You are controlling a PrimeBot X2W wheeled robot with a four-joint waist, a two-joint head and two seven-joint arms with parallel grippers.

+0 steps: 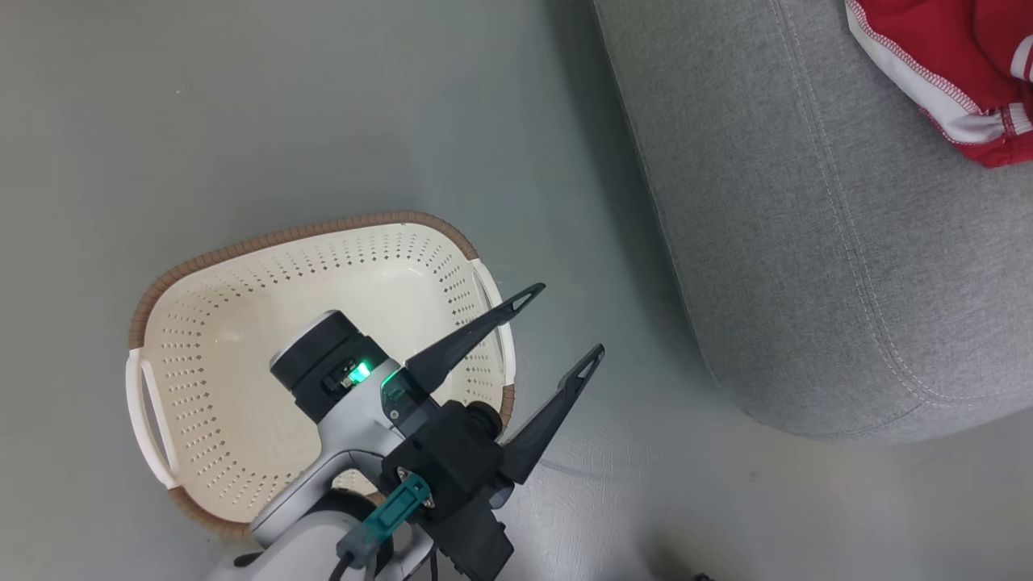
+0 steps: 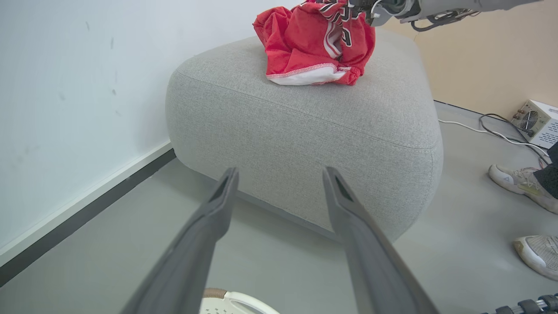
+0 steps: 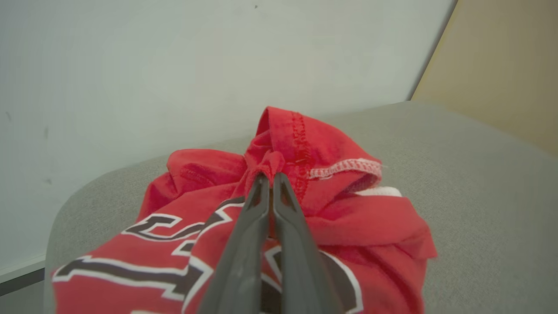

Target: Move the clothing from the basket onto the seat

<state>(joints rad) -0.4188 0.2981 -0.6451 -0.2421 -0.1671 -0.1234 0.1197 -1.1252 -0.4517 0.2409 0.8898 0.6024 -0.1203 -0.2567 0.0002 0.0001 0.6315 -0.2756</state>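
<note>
The seat (image 1: pixel 815 242), a broad grey upholstered block with rounded corners and a stitched seam, stands on the grey floor (image 1: pixel 242 105) against a pale wall (image 2: pixel 65 87). In the head view it takes up the right side.

The basket (image 1: pixel 242 266) sits upright on the floor to the seat's left, apart from it. Its long axis runs from one white loop handle to the other, tilted slightly up to the right in the head view.

The clothing (image 2: pixel 305 43) lies in a crumpled heap on top of the seat, toward its far side in the left wrist view. There the heap is wider than it is tall, its long axis running sideways across the cushion, with the white-trimmed hem turned toward the camera. In the right wrist view the lettering faces up and one gathered fold points away along the fingers.

The left gripper (image 1: pixel 567 320) hangs over the basket's right rim, its jaws spread wide with nothing between them, pointing toward the seat.

The right gripper (image 3: pixel 271 176) has its jaws pressed together, pinching that gathered fold of red cloth at their tips.

A person's pale shoes (image 2: pixel 518 183) stand on the floor right of the seat, near a small box with a fan grille (image 2: pixel 538 122).
</note>
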